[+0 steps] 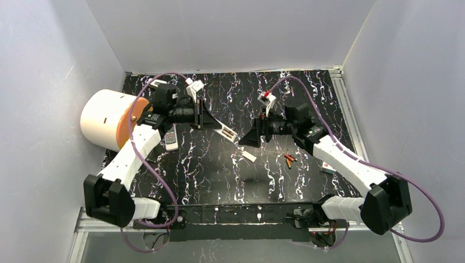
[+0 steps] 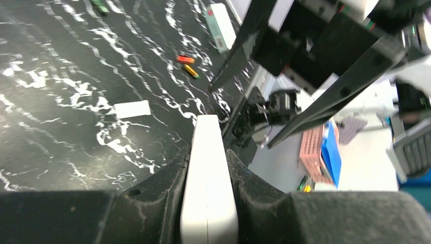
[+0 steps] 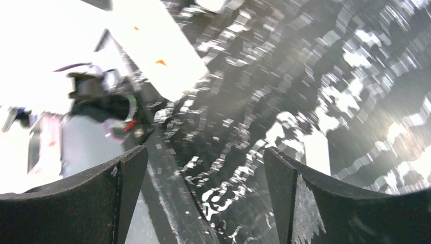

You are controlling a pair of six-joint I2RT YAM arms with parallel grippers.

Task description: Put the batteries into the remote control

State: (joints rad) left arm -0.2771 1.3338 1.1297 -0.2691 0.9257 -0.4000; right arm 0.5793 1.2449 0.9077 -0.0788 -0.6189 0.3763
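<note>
The left end effector (image 2: pixel 208 157) is clamped tight on one end of the white remote control (image 1: pixel 226 132), above the middle of the surface (image 1: pixel 208 172). Just to its right, the right end effector (image 3: pixel 203 157) gapes wide, holding nothing. The batteries (image 1: pixel 289 160) lie together between the surface's centre and right edge.

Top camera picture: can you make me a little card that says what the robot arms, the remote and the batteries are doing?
left gripper: shut on the white remote
right gripper: open, holding nothing, close to the remote's free end
batteries: lying together on the table, near the right arm, not loaded yet
white flat piece: on the table below the right gripper
second remote: on the table beside the left arm
</note>
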